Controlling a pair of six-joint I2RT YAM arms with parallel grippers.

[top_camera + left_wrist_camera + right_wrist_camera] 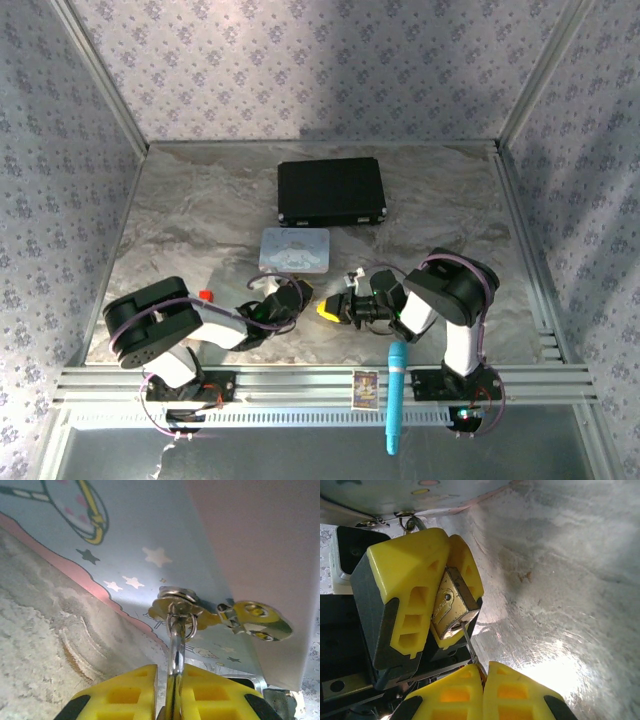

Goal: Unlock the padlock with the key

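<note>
In the right wrist view the brass padlock (451, 607) sits clamped between the yellow fingers (405, 580) of my left gripper, keyhole face turned toward my right gripper (482, 667). That gripper is shut on the thin silver key (468, 640), whose tip touches the padlock's keyhole face. In the left wrist view my left gripper (170, 672) is shut, and the silver shackle (175, 640) sticks out from between its fingers with a small ring on it. From above, the left gripper (300, 297) and the right gripper (335, 310) meet just in front of the pastel tin (294, 249).
The pastel tin (150, 530) lies very close ahead of the shackle. A black case (331, 190) sits further back. A little red block stands by the left arm. A teal tool (396, 395) and a small card (367, 388) rest on the front rail.
</note>
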